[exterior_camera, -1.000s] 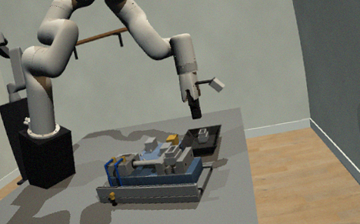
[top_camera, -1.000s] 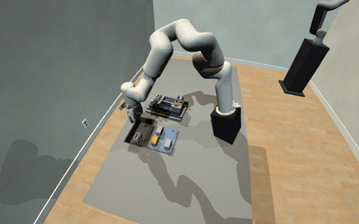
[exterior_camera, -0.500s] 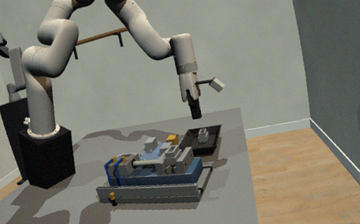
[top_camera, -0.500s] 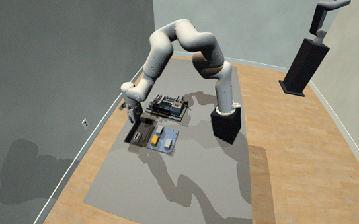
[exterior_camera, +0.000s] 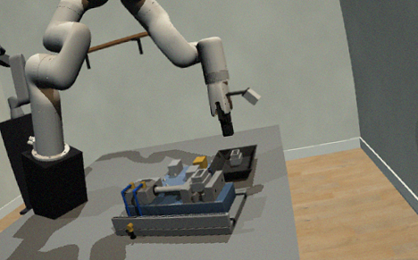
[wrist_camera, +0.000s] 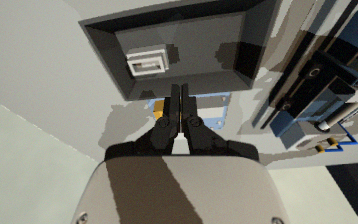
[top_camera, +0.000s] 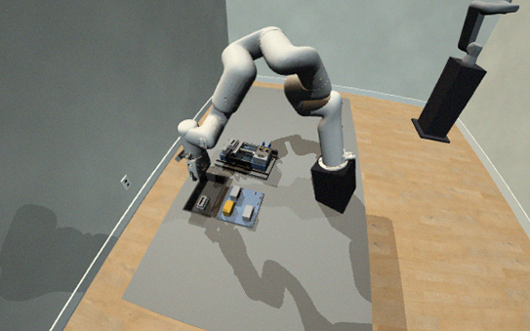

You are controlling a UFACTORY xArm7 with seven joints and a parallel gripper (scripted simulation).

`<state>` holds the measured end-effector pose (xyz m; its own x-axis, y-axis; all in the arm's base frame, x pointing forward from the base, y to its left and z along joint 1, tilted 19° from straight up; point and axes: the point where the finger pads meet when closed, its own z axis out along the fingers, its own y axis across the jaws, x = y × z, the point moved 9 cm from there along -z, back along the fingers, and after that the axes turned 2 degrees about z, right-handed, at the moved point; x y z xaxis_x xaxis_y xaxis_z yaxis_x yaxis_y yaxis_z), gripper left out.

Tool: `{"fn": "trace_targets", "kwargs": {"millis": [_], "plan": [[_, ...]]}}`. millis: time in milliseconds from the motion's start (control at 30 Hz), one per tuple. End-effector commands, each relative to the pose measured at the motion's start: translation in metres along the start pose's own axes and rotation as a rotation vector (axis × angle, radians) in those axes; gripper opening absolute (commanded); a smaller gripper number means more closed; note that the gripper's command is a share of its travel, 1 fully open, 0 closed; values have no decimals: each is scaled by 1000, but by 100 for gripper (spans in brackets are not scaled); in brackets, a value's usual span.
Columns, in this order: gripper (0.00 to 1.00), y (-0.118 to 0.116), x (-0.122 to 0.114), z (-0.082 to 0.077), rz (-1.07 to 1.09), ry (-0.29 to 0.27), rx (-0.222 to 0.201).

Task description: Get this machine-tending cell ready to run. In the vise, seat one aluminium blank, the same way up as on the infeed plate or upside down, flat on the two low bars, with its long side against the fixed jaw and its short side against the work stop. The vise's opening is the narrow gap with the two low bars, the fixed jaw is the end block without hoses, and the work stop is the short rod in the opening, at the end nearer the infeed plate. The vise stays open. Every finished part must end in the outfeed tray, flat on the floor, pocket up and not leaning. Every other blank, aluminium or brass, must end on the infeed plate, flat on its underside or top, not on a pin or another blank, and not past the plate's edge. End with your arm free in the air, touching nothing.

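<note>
- The black two-fingered gripper [wrist_camera: 179,107] hangs in the air, fingers pressed together with nothing between them. It is above the inner edge of the dark rectangular outfeed tray [wrist_camera: 107,55].
- Down in that tray lies one pale grey finished part [wrist_camera: 146,62], pocket up and apparently flat on the floor, so this item looks settled and should be left alone.
- Judging from this, the step in hand is to fetch an aluminium blank. The fingers must spread before any descent, since pressed together they cannot straddle a block.
- Beyond the tray is the light blue infeed plate [top_camera: 255,212], which carries two grey aluminium blanks [top_camera: 235,192] [top_camera: 248,212] and a yellow brass blank [top_camera: 227,207], all apart from one another.
- Take a grey one across its short width, coming straight down so the brass neighbour is not nudged.
- Farthest is the blue-and-grey vise [exterior_camera: 184,192]. Whether its opening is free cannot be told, so check that before carrying anything over.
- Set the blank low, then slide it against the fixed jaw and the work stop.
</note>
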<state>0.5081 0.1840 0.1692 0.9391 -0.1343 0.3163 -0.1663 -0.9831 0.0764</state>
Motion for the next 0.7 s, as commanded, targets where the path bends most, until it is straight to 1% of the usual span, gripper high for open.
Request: {"fn": "trace_targets", "kwargs": {"millis": [0,433,500,667], "plan": [[0,0,1,-5,0,2,2],[0,0,1,-37,0,2,2],[0,0,1,-37,0,2,2],[0,0,1,-49,0,2,2]]}}
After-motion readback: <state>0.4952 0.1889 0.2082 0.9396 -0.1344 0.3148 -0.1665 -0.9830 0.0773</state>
